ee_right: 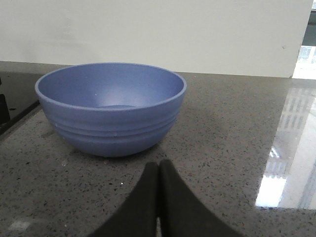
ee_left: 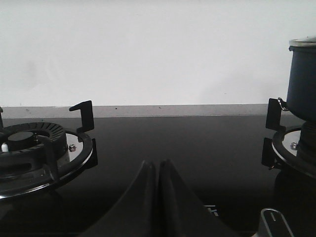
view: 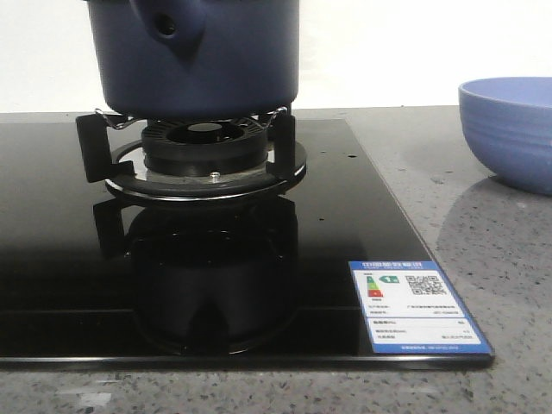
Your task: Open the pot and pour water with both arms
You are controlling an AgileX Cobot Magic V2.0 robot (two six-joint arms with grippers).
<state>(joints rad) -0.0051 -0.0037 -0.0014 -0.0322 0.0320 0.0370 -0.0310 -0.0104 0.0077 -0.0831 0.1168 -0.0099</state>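
Note:
The dark navy pot (view: 207, 56) stands on the right burner's black supports (view: 207, 155), its stubby nub with a round hole (view: 168, 28) facing the camera; its top is cut off by the frame. The left wrist view catches one side of the pot (ee_left: 302, 79) at the edge. My left gripper (ee_left: 158, 163) is shut and empty, low over the black glass cooktop between the two burners. My right gripper (ee_right: 159, 163) is shut and empty over the speckled counter, a short way in front of the periwinkle ribbed bowl (ee_right: 111, 106). Neither gripper shows in the front view.
The bowl (view: 509, 129) sits on the grey counter right of the cooktop. A second, bare burner (ee_left: 34, 148) lies left of the left gripper. A blue-and-white label (view: 414, 306) is stuck near the cooktop's front right corner. A metal knob (ee_left: 274, 222) sits by the pot's burner.

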